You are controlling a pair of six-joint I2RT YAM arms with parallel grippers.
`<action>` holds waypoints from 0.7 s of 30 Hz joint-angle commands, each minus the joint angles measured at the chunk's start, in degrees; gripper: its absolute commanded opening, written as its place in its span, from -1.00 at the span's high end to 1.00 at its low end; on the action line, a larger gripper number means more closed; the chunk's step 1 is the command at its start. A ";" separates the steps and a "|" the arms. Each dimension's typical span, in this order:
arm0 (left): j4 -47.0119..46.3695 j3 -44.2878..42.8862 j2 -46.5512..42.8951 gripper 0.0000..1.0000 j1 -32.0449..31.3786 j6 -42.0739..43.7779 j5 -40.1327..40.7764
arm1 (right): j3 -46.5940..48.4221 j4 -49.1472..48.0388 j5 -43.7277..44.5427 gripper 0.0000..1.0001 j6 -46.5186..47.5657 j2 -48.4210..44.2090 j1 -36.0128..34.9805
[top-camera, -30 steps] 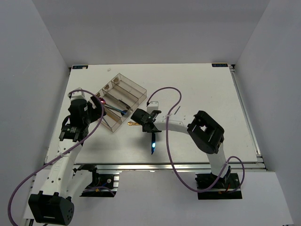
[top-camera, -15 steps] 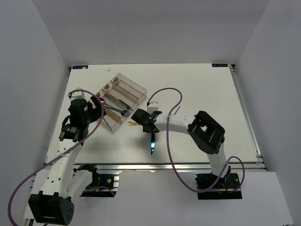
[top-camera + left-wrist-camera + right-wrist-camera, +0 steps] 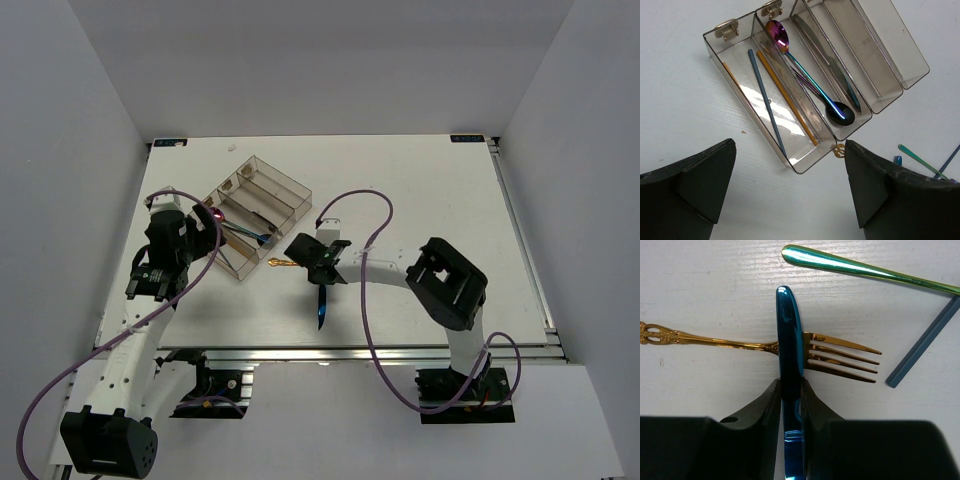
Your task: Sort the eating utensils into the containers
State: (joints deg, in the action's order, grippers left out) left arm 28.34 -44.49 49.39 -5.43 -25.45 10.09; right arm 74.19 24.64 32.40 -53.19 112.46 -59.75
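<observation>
Top view: tray (image 3: 280, 172) left of centre; right gripper (image 3: 322, 270) near its corner; left wrist: left gripper (image 3: 790, 180) spread wide, empty, facing tray; right wrist: jaws pinch blue utensil (image 3: 789, 325) crossing gold fork (image 3: 840, 357); likely light, stiff, slippery; grip mid-handle, squarely.

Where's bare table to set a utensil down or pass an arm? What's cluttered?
Free: the far table from the tray out to the right edge, and the tray's far compartment, which looks empty. Crowded: just off the tray's near-right edge, where the right claw clamps the blue knife over the gold fork, beside a green handle and blue chopstick.
</observation>
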 commanded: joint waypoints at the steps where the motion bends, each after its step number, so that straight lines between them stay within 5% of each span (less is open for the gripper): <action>1: 0.31 0.19 -1.05 -0.96 -0.28 0.49 -0.33 | -2.82 0.68 -2.69 1.00 1.94 -1.28 -0.02; 10: -1.79 0.37 -0.78 -0.96 -0.28 -1.17 -6.12 | -8.18 -8.20 0.73 1.00 10.89 -12.61 -0.46; 17: -12.59 5.72 -1.57 -0.96 -0.37 -10.39 -27.44 | -11.53 -14.01 -4.71 1.00 18.37 -19.29 -0.81; 21: -26.38 10.38 -0.96 -0.96 -2.90 -19.79 -35.39 | -12.05 -16.38 -8.48 1.00 21.54 -23.34 -2.56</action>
State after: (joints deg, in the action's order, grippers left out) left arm 13.54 -35.94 48.86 -6.20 -37.39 -14.57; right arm 62.63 13.28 27.09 -35.88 92.92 -60.82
